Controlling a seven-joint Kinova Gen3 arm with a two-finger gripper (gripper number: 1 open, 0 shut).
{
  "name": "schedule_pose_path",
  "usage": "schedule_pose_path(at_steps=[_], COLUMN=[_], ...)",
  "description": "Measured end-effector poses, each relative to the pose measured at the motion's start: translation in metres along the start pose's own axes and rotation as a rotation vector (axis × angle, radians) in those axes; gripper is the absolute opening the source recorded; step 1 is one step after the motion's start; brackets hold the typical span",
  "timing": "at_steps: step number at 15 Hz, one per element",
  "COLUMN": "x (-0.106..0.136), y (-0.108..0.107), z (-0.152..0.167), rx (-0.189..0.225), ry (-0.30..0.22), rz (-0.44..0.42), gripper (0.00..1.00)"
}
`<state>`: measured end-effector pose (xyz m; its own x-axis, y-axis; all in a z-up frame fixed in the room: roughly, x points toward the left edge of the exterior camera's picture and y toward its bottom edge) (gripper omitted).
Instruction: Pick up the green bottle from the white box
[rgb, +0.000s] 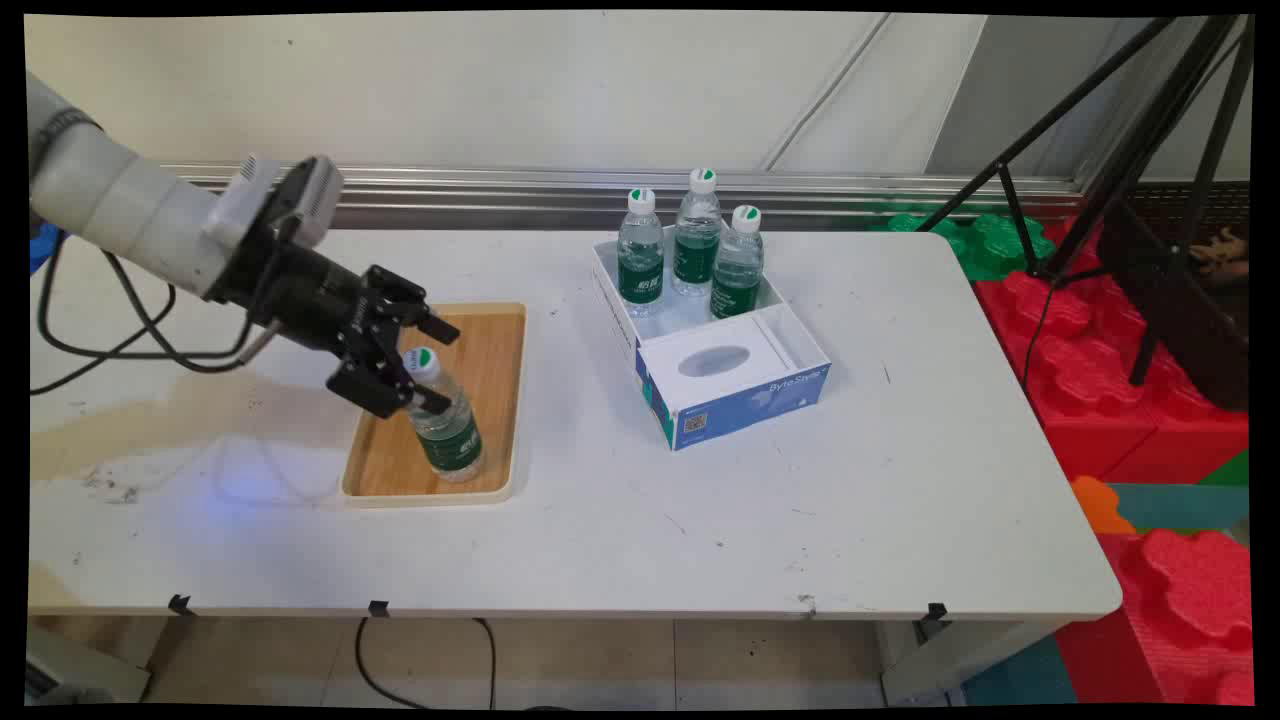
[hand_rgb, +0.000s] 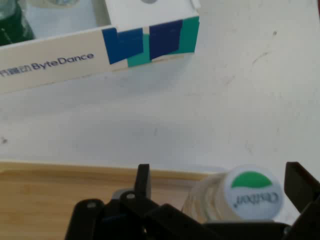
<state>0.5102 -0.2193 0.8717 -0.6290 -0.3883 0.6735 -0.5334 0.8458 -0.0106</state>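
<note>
A white robot arm is reaching in from the left over a white counter (rgb: 620, 520), black cables hanging beneath it. Its black tool (rgb: 412, 368) is sitting at the neck of a clear water bottle (rgb: 447, 425) with a green label and a white and green cap; the fingers are spread wide on either side of the cap, and in the hand view the cap is lying between them, apart from the left finger. The bottle is standing upright in a shallow wooden tray (rgb: 497, 330) left of the counter's centre. Further right, well apart from the tray, an open white and blue cardboard box (rgb: 740, 400) is holding three more upright water bottles (rgb: 692, 250) in its far end.
</note>
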Motion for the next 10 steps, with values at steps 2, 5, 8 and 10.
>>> schedule_pose_path(at_steps=[2, 5, 8, 10], x=[0.005, 0.016, 0.030, 0.038], y=[0.001, 0.001, -0.001, -0.004], z=[-0.012, -0.032, -0.053, -0.063], rx=[0.007, 0.025, 0.057, 0.080], ry=[0.014, 0.039, 0.067, 0.084], rz=[-0.013, -0.036, -0.063, -0.082], gripper=[1.00, 1.00, 1.00, 1.00])
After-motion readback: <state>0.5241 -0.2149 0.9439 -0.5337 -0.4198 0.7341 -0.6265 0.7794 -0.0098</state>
